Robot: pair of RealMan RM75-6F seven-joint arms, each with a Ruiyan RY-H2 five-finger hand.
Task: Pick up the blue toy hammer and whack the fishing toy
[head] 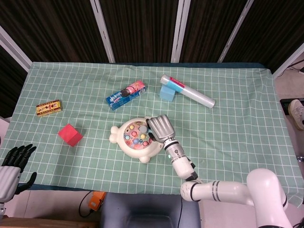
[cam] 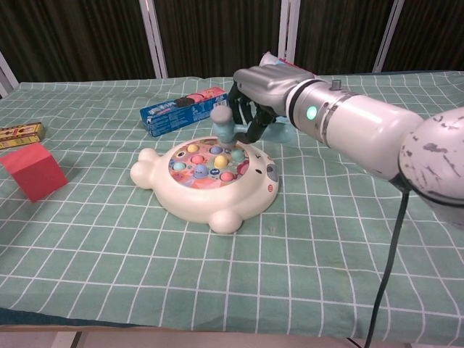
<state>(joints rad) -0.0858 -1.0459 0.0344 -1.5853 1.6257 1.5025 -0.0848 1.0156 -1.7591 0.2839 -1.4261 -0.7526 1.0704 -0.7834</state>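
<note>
The fishing toy (head: 135, 138) (cam: 210, 178) is a cream, animal-shaped disc with several coloured pegs on top, lying mid-table. My right hand (head: 160, 128) (cam: 265, 93) grips the blue toy hammer (cam: 223, 124), whose grey-blue head hangs above the toy's far right edge. The hammer's handle shows on both sides of the fingers. In the head view the hand covers most of the hammer. My left hand (head: 14, 164) hangs off the table's near left corner, fingers spread, holding nothing.
A red cube (head: 70, 134) (cam: 32, 170) and a yellow box (head: 49, 108) lie at the left. A blue biscuit packet (head: 126, 94) (cam: 180, 110) lies behind the toy. A clear tube (head: 187, 90) leans on a light-blue block (head: 167, 92).
</note>
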